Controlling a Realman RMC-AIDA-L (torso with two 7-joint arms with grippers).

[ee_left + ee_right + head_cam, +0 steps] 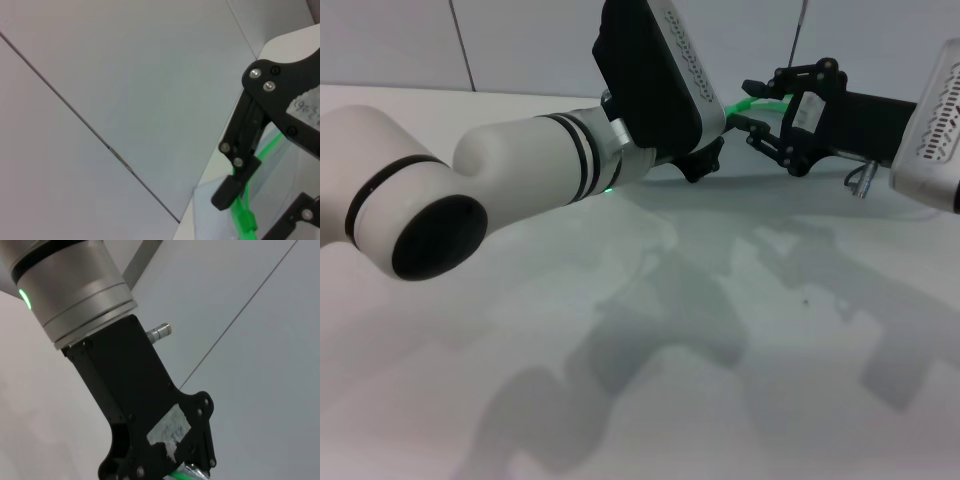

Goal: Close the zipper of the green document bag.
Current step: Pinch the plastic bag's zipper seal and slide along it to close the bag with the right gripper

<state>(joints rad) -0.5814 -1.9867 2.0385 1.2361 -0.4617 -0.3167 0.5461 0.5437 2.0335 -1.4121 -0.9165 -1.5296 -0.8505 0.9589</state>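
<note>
The green document bag (272, 175) shows only as a pale translucent sheet in the left wrist view. Its zipper (765, 102) is a bright green strip held up off the table at the back. My right gripper (752, 105) reaches in from the right and stands open, one finger above and one below the strip. In the left wrist view the zipper (243, 212) runs close past one finger (235, 170) of the right gripper (262, 205). My left gripper (705, 160) sits just left of the strip, mostly hidden behind its own black wrist. A bit of green (185, 474) shows under the left gripper's body (150, 430).
The white table (720, 330) stretches toward me, crossed by the arms' shadows. My left arm's big white forearm (520, 160) fills the near left and blocks the view behind it. A pale panelled wall (125, 75) stands right behind the table's far edge.
</note>
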